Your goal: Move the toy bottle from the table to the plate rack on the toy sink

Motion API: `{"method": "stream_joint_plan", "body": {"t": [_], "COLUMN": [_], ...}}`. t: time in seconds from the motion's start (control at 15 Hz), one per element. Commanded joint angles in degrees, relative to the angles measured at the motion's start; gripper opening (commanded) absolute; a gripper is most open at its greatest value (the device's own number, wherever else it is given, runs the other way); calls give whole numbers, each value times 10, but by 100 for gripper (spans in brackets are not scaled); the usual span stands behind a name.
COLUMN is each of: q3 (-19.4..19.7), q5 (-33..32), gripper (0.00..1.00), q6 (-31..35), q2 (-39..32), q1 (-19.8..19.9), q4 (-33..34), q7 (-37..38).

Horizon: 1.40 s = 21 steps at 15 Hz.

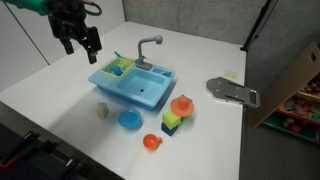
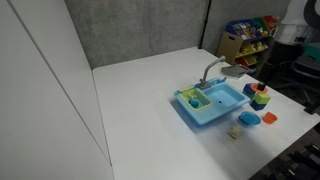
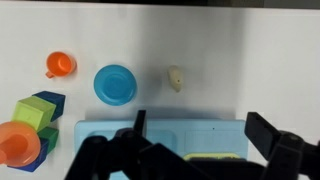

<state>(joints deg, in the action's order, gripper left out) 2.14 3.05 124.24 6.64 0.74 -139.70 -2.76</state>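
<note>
The gripper [image 1: 78, 38] hangs high above the table [image 1: 40, 90], over the near edge of the toy sink [image 1: 135, 88] near its plate rack [image 1: 120, 66], fingers pointing down and spread wide, holding nothing. The toy bottle sits on the table between the sink and the near edge, just beside a blue plate [image 1: 130, 119]. In the wrist view it lies beyond the sink's rim [image 3: 175, 78]. The pick-up looks not yet begun, and the reach is the step in hand. The arm likely needs to move clear of the sink, descend over the small bottle and close squarely on it.
</note>
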Motion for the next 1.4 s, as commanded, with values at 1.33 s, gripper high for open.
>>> {"method": "stream_joint_plan", "body": {"t": [1.33], "q3": [-4], "q5": [-30], "gripper": [100], "q6": [212], "q2": [-90], "q1": [3], "q4": [-99], "q7": [2]}}
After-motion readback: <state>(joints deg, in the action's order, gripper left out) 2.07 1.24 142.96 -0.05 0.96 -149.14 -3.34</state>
